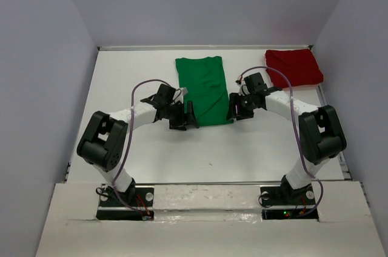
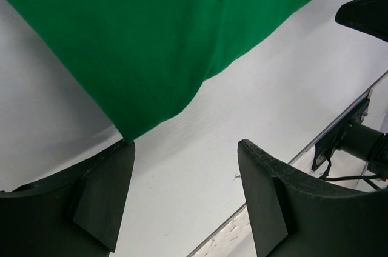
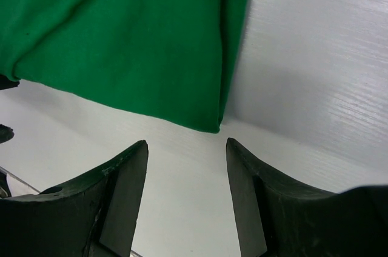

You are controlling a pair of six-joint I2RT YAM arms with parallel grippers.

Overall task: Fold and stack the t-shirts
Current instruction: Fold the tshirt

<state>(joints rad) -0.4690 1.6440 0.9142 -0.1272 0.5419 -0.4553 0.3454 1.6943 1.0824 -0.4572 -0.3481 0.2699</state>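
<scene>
The bright green t-shirt [image 1: 202, 89] lies folded into a long strip at the middle of the white table. The dark red t-shirt [image 1: 294, 66] lies folded at the far right corner. My left gripper [image 1: 190, 117] is open and empty at the green shirt's near left corner, which shows in the left wrist view [image 2: 163, 45] just beyond the left fingertip [image 2: 112, 178]. My right gripper [image 1: 233, 111] is open and empty at the near right corner, seen in the right wrist view [image 3: 139, 39] just ahead of the open jaws.
White table [image 1: 254, 148] with grey walls on three sides. A raised rail runs along the near edge [image 1: 212, 183] in front of the arm bases. The right gripper's fingers show at the upper right of the left wrist view [image 2: 367, 2].
</scene>
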